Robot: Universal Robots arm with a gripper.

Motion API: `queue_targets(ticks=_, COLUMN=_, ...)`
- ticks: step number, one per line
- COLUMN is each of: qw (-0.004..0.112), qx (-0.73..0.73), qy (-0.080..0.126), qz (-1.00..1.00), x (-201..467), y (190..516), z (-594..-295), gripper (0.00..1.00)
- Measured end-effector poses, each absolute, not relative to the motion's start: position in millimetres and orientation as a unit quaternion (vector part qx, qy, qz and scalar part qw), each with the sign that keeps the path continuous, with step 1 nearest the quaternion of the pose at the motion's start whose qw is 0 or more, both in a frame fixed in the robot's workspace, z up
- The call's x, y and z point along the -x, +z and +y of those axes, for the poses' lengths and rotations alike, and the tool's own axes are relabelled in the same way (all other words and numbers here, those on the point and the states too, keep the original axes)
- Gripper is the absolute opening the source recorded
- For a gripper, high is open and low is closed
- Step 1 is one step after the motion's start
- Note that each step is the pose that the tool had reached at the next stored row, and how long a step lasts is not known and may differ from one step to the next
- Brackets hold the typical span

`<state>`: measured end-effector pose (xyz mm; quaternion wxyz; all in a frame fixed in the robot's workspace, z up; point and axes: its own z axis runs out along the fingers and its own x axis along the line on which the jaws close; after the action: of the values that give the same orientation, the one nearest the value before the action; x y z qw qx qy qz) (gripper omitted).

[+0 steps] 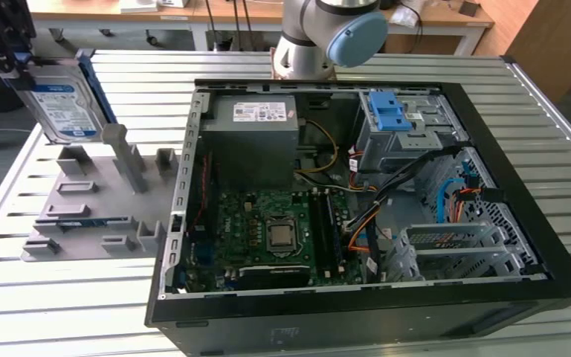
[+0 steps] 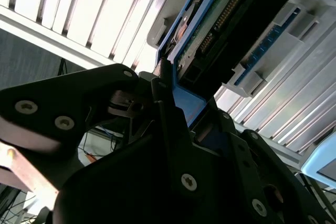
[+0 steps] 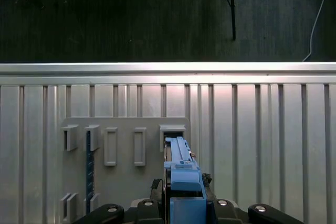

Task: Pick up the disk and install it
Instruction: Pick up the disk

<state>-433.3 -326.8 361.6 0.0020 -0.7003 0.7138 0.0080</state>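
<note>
The disk (image 1: 62, 104), a silver drive with a white-and-blue label and blue rails, stands on edge at the exterior view's far left. My gripper (image 1: 13, 63) is shut on its upper end. The disk's lower edge sits just over the back of the grey slotted holder (image 1: 87, 201). Whether it still touches the holder I cannot tell. In the first wrist view the blue rail of the disk (image 3: 181, 169) runs out from my gripper (image 3: 184, 205) toward an open slot (image 3: 172, 132). The second wrist view shows the fingers (image 2: 163, 93) clamped on the disk (image 2: 220, 19).
An open black computer case (image 1: 523, 245) lies on the slatted metal table (image 1: 57, 312). Inside are a grey power-supply box (image 1: 256, 123), a green mainboard (image 1: 276, 230) and a drive cage with blue latch tabs (image 1: 395, 111). A memory stick (image 1: 68, 221) sits in the holder.
</note>
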Motion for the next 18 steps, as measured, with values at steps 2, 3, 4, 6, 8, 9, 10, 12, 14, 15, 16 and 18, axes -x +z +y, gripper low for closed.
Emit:
queue_targets(ticks=2, qw=0.002, qx=0.700, qy=0.008, qz=0.714, x=433.3, y=362.8, z=-326.8, gripper=0.36)
queue_targets(ticks=3, qw=0.002, qx=0.700, qy=0.008, qz=0.714, x=433.3, y=363.3, z=-326.8, gripper=0.36)
queue_targets(ticks=4, qw=0.002, qx=0.700, qy=0.008, qz=0.714, x=433.3, y=363.9, z=-326.8, gripper=0.36)
queue_targets(ticks=6, qw=0.002, qx=0.700, qy=0.008, qz=0.714, x=433.4, y=364.8, z=-326.8, gripper=0.36)
queue_targets(ticks=8, qw=0.002, qx=0.700, qy=0.008, qz=0.714, x=433.3, y=365.7, z=-326.7, gripper=0.36)
queue_targets(ticks=9, qw=0.002, qx=0.700, qy=0.008, qz=0.714, x=433.4, y=366.0, z=-326.7, gripper=0.36)
queue_targets(ticks=10, qw=0.002, qx=0.700, qy=0.008, qz=0.714, x=433.4, y=366.4, z=-326.7, gripper=0.36)
queue_targets(ticks=12, qw=0.002, qx=0.700, qy=0.008, qz=0.714, x=433.4, y=367.2, z=-326.7, gripper=0.36)
queue_targets(ticks=14, qw=0.002, qx=0.700, qy=0.008, qz=0.714, x=433.4, y=368.1, z=-326.7, gripper=0.36)
queue_targets(ticks=15, qw=0.002, qx=0.700, qy=0.008, qz=0.714, x=433.4, y=368.6, z=-326.7, gripper=0.36)
queue_targets(ticks=16, qw=0.002, qx=0.700, qy=0.008, qz=0.714, x=433.4, y=369.0, z=-326.7, gripper=0.36)
queue_targets(ticks=18, qw=0.002, qx=0.700, qy=0.008, qz=0.714, x=433.5, y=370.0, z=-326.7, gripper=0.36)
